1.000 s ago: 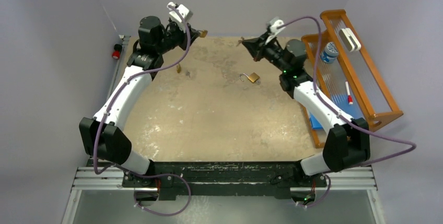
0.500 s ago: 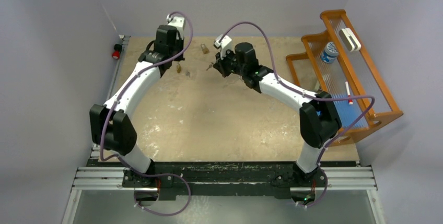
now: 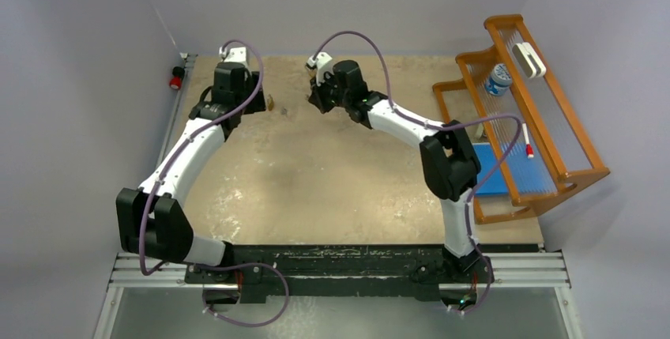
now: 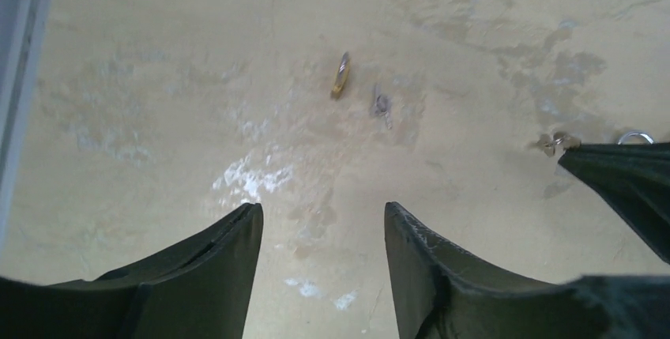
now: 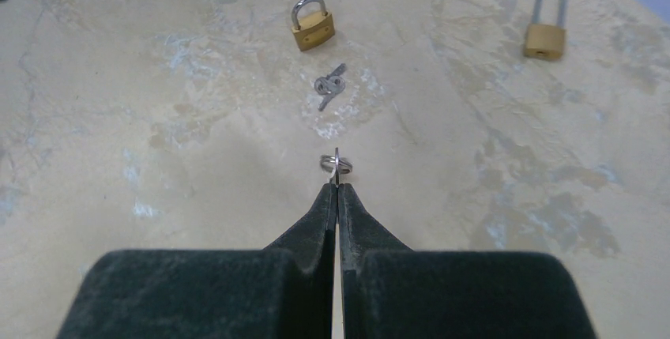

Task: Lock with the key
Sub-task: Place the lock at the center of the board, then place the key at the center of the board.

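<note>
Two steps are in hand, as I judge: to hold the key and to ready a lock for it. The key (image 5: pixel 336 163) with its small ring is pinched at the very tip of the right fingers (image 5: pixel 337 193), which are fully closed on it, low over the far middle of the worktop (image 5: pixel 118 220). Just beyond the key lie spare keys (image 5: pixel 329 86), and behind them a brass padlock (image 5: pixel 312 26); a second padlock (image 5: pixel 545 32) lies well apart to the right. Whether their shackles are pressed in, I cannot tell. The left fingers (image 4: pixel 395 228) stand about half apart and hold nothing; they look down at the same padlock, seen there edge-on, from the left side. A second ago the right arm was far on the right and a padlock with an open shackle lay in the middle of the worktop; now that place is hidden from above by the right arm, which has come across to the left. The left fingers were closed until just now and have opened. This means, I think, that no padlock is gripped at present, so the left fingers must steady one before the key can enter.
</note>
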